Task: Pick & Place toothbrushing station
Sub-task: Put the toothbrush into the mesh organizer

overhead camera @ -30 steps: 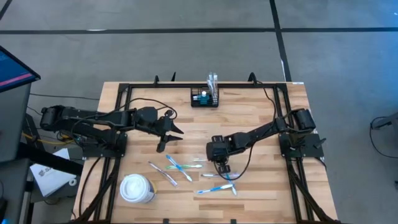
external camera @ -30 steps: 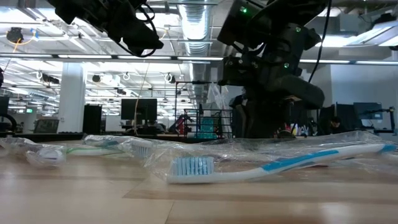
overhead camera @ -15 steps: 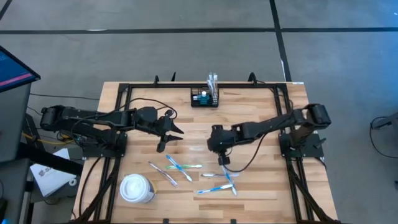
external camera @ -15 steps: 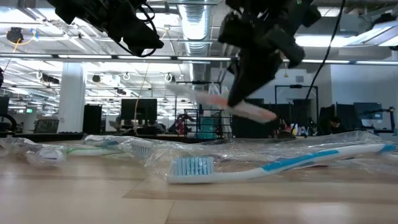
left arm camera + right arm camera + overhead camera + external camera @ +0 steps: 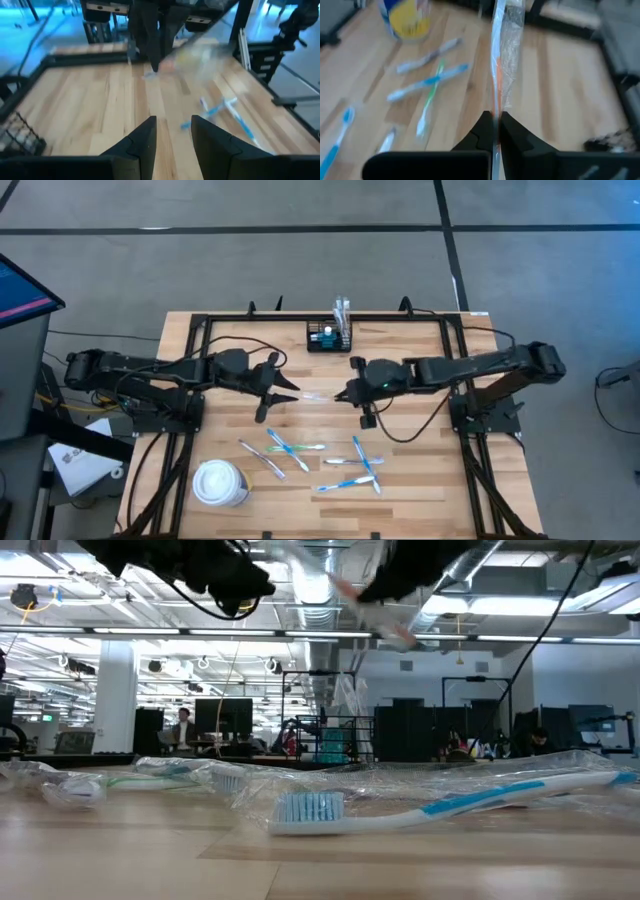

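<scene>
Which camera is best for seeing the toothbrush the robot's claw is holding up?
The right wrist view: the wrapped orange toothbrush stands big, pinched in the right claw. From above it is a pale sliver between the two claws. The low view shows a blurred streak up high. The left wrist view shows a hazy smear.

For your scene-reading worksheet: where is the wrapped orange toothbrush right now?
In the high view, the wrapped orange toothbrush is off the table at its middle, pinched in the right gripper, pointing toward the left gripper.

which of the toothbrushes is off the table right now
The wrapped orange toothbrush, pinched in the right gripper above mid-table. The blue and green ones all lie flat on the wood.
</scene>
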